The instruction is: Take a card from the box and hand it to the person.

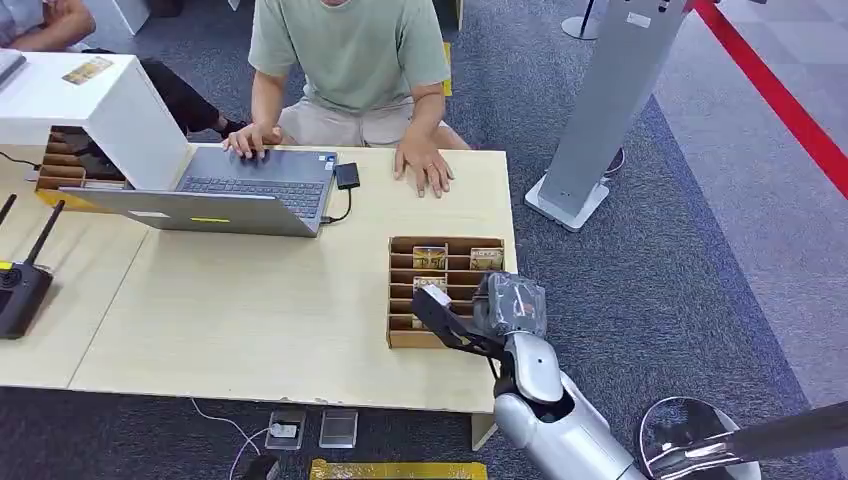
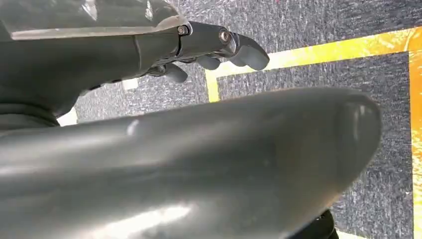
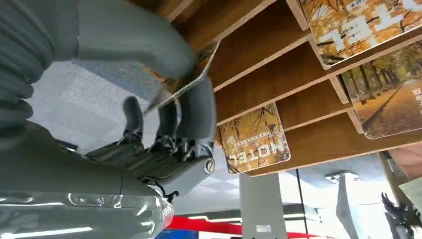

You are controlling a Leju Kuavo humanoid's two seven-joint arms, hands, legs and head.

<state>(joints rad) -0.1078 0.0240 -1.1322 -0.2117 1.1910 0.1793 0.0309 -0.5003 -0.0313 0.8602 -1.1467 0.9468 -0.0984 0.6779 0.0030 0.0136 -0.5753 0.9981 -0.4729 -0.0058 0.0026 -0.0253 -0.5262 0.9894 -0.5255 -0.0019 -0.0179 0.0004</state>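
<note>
Pale wooden table on grey carpet, seen from the robot's head looking down, with a person seated at the far side.

Near the table's right front corner sits the box, a shallow brown tray split by thin dividers into narrow slots. Several cards printed with yellow autumn trees lie in the slots, spaced so that each can be picked out alone.

The right hand reaches over the front of the box. The right wrist view shows its thumb and fingers closed on the edge of a thin card, which stands clear of the slots at a slant. So the right hand is pinching one card, apparently just lifted out of the box. Another card with the word HOTEL lies in a slot right beside the fingers.

The person leans forward, one hand flat on the table near the box, the other on a laptop, open in front of them. The free hand lies within easy reach for a handover, though it is not yet raised.

The left hand hangs low over the carpet and a yellow floor line, fingers loosely curled in and holding nothing.

A black remote controller with antennas rests at the table's left edge.
</note>
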